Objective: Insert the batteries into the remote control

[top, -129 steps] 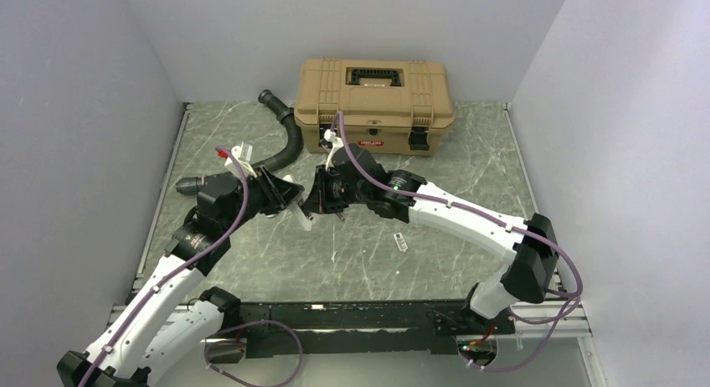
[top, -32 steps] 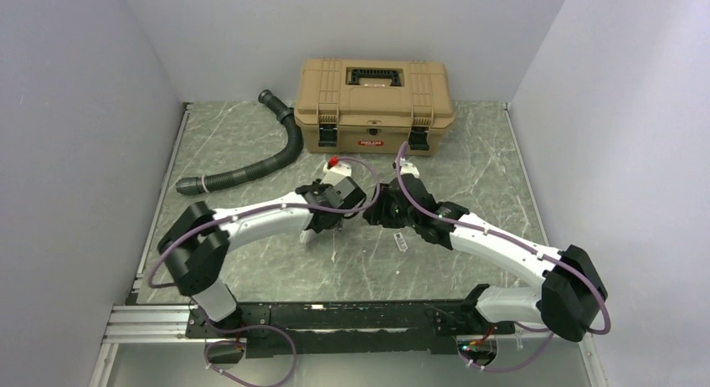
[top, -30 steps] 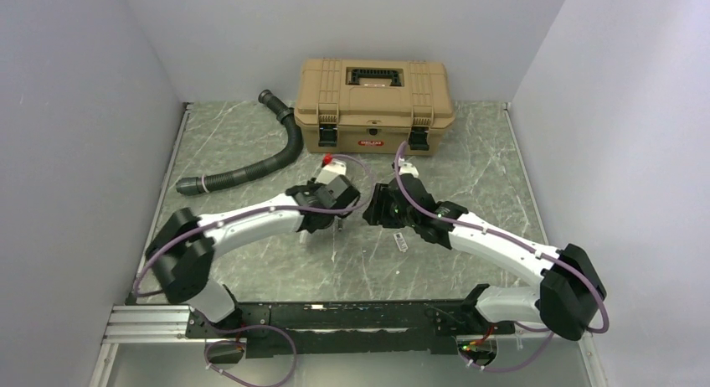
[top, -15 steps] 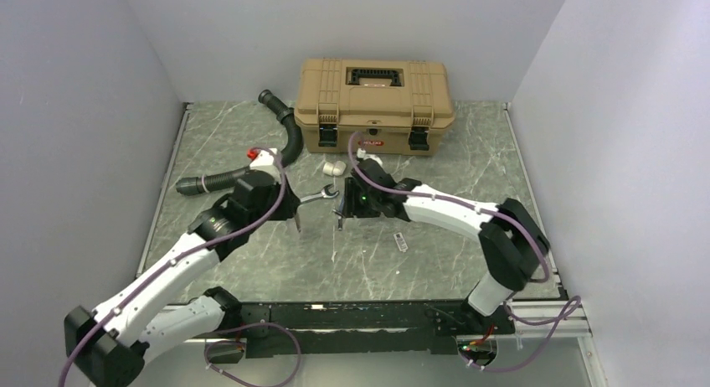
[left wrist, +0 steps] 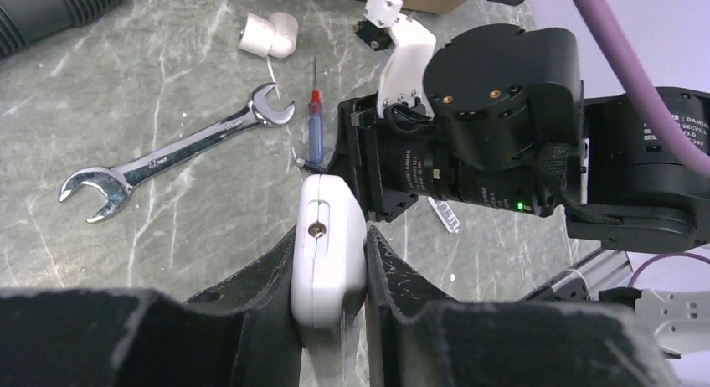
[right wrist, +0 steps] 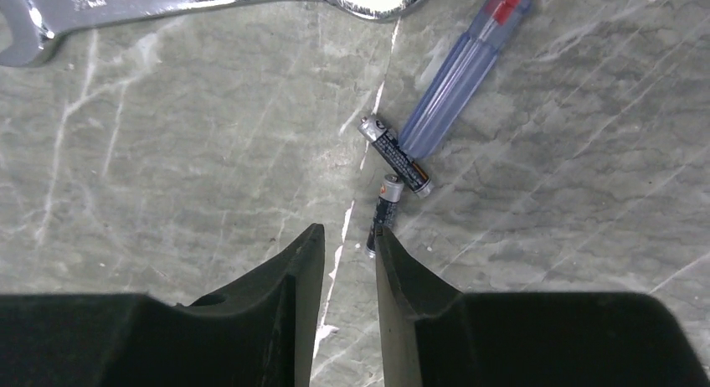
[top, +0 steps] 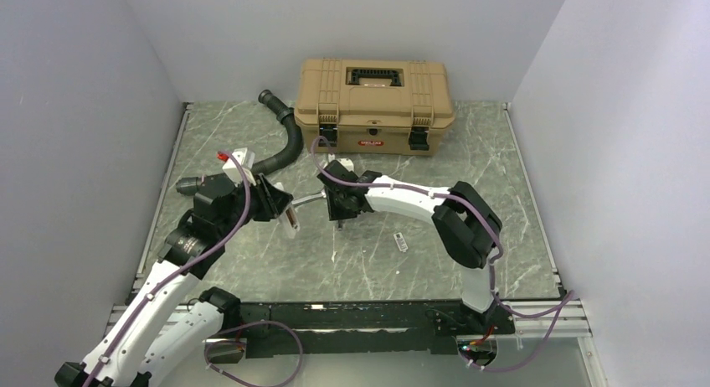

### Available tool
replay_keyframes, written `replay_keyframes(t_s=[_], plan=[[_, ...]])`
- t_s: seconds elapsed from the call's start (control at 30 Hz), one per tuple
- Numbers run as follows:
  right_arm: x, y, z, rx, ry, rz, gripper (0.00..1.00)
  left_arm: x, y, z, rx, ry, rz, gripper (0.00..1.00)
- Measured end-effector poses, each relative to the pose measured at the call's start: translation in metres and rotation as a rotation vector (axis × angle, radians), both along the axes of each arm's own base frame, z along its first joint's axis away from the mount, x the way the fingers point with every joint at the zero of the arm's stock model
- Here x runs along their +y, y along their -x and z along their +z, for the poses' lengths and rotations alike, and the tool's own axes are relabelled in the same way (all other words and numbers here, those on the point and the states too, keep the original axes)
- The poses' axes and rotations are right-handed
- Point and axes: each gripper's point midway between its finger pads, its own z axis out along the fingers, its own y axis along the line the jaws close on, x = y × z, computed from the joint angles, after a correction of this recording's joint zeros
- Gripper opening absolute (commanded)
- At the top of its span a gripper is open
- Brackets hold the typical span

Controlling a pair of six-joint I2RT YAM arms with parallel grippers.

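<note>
The remote control (left wrist: 327,265) is a slim white handset, held edge-up off the table with my left gripper (left wrist: 332,234) shut on it; from above the remote control (top: 289,221) shows at the table's left centre. Two small batteries lie on the marble: one (right wrist: 395,155) against a screwdriver handle, the other (right wrist: 383,213) just below it. Right above them hangs my right gripper (right wrist: 347,229), open with a narrow gap and nothing between the fingers. Its right fingertip (right wrist: 387,240) sits beside the lower battery's near end. From above, the right gripper (top: 337,209) hides all but the end of one battery.
A blue screwdriver (right wrist: 460,69) with a red cap and a steel wrench (left wrist: 176,152) lie by the batteries. A white pipe elbow (left wrist: 268,35) lies farther back. A tan toolbox (top: 374,94) and a black hose (top: 285,140) stand at the rear. A small white strip (top: 401,241) lies right of centre.
My left arm has swung back to the left with the remote in its grip. The right gripper has moved left and down over the batteries, and its jaws have narrowed.
</note>
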Motion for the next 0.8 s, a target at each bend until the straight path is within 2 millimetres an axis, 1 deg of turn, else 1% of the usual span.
replay_keyframes(t_s=[0.23, 0.33, 0.53, 0.8], plan=[[-0.009, 0.007, -0.011, -0.001, 0.093, -0.011, 0.30, -0.005, 0.005, -0.005, 0.018, 0.015, -0.039, 0.00], [-0.012, 0.007, -0.013, -0.002, 0.113, -0.019, 0.30, -0.006, 0.006, -0.005, 0.019, 0.016, -0.047, 0.00], [-0.014, 0.007, -0.019, 0.006, 0.122, -0.035, 0.28, -0.006, 0.006, -0.005, 0.019, 0.016, -0.046, 0.00], [-0.012, 0.003, -0.020, 0.006, 0.106, -0.058, 0.25, -0.005, 0.006, -0.007, 0.024, 0.015, -0.043, 0.00]])
